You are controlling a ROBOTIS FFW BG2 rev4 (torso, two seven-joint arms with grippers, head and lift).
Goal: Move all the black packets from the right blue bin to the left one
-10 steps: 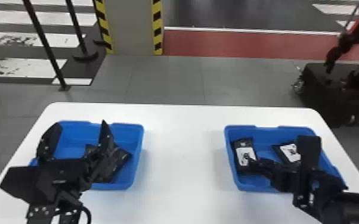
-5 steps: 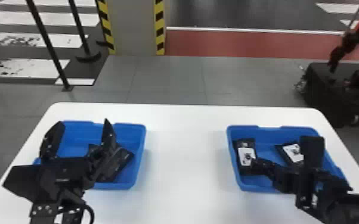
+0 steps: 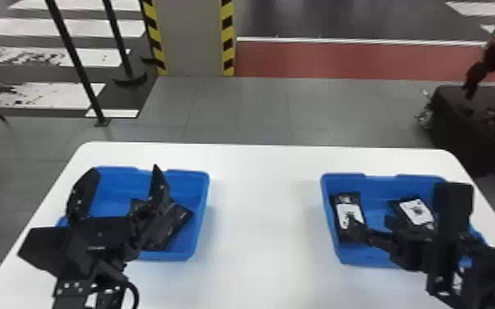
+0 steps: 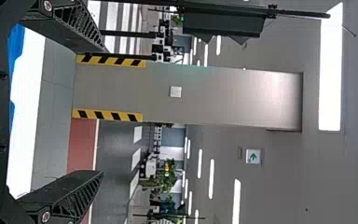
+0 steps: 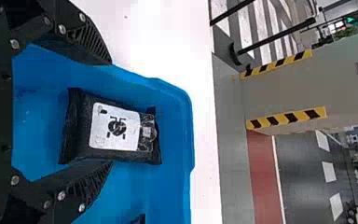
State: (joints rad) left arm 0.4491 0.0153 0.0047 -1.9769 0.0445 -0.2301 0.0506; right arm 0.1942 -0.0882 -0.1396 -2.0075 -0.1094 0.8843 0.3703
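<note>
Near the desk's (image 3: 267, 230) left edge, the left bin (image 3: 202, 193) holds black packets (image 3: 172, 224); the left hand (image 3: 124, 169) spreads wide above, empty. Near the right edge, the right bin (image 3: 341, 179) holds two; the right hand (image 3: 372, 227) gapes above the left packet (image 5: 116, 128), unclosed.

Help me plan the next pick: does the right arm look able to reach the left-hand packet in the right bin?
Probably yes: the right end effector is open, facing that packet, with nothing visible between them.
</note>
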